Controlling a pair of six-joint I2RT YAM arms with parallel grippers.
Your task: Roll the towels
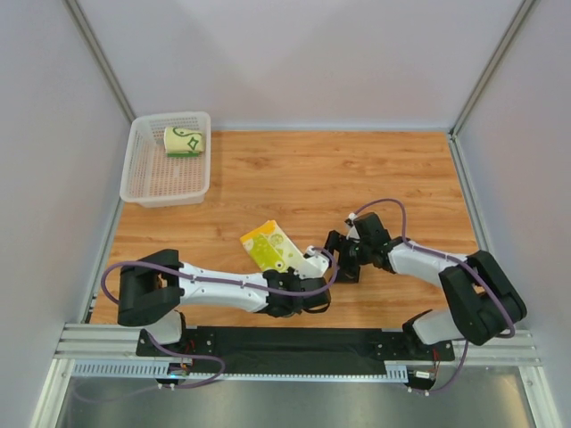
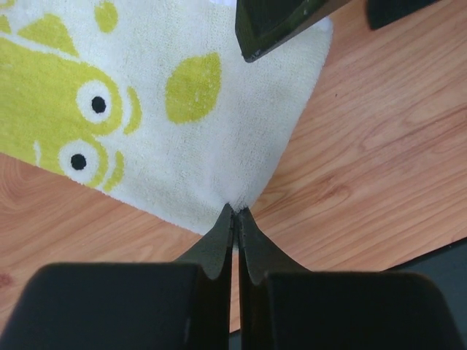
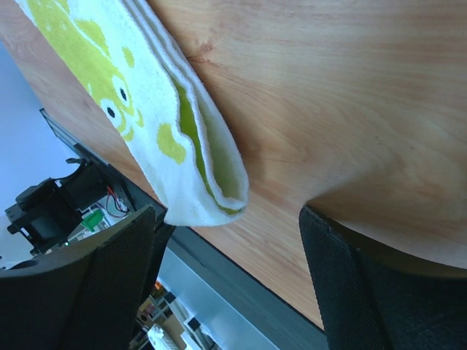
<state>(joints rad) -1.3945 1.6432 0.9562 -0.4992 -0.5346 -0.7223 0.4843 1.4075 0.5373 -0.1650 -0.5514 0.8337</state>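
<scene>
Left gripper (image 2: 235, 213), mine: clenched on near corner of yellow-blotched towel (image 2: 168, 124); towel runs away far-left. Right gripper (image 3: 228, 219): spread, astride the right corner, nothing held

Wood-grain bench (image 1: 375, 169), evenly lit. Plain pale-grey panels (image 1: 294, 53) enclose it at 9, 12 and 3 o'clock, joined by metal corner posts (image 1: 98, 58). Aluminium rail (image 1: 98, 343) along 6 o'clock.
</scene>
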